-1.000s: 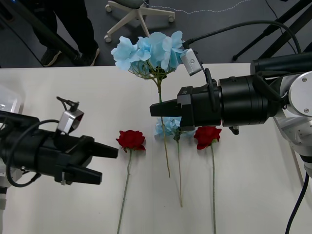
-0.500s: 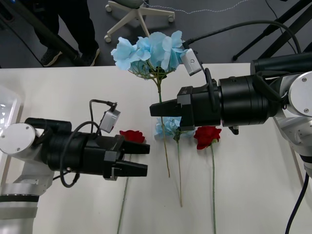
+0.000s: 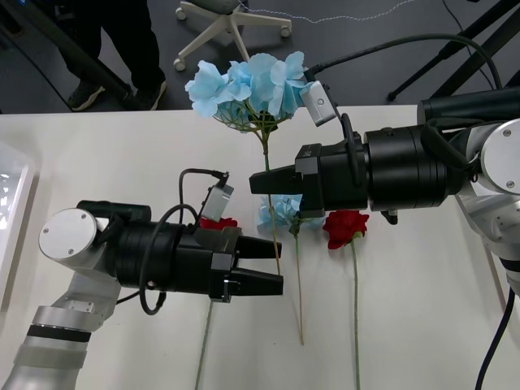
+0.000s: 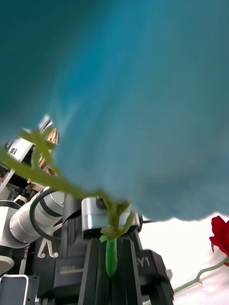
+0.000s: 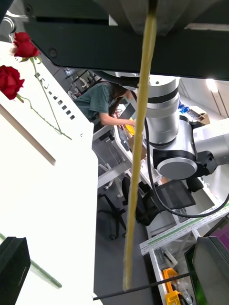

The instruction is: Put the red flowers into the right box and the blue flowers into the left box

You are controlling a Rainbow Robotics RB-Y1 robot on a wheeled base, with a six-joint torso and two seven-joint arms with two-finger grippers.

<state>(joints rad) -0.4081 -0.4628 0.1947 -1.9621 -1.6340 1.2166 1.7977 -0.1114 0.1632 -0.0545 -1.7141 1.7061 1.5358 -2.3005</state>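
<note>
Held roughly level above the worktop [image 3: 122, 162], the blue flower [image 3: 248, 85] has its head towards the far edge and its stem [image 3: 275, 244] pointing to the near side, clear of the surface. You have the right claw [image 3: 262, 183] closed on that stem a little below the head. The right wrist view shows it pinched between the black fingers.

Your left claw [image 3: 276, 266] sits lower, reaching in from the robot's left with its jaws spread. In the left wrist view the free end of the stem lies between the two fingers, touching neither. It is already inside the jaws, just within their tips.

This reads as a handover. Blue belongs in the left box, and the white container [image 3: 10, 203] at the worktop's left edge lies on the left arm's side. Gripping near the head leaves you a bare length of stem to take.

Flat on the worktop lie a second blue flower [image 3: 280, 211] under the right claw, a red rose [image 3: 345, 226] just beside it, and another red rose [image 3: 219, 222] partly hidden behind the left arm.
</note>
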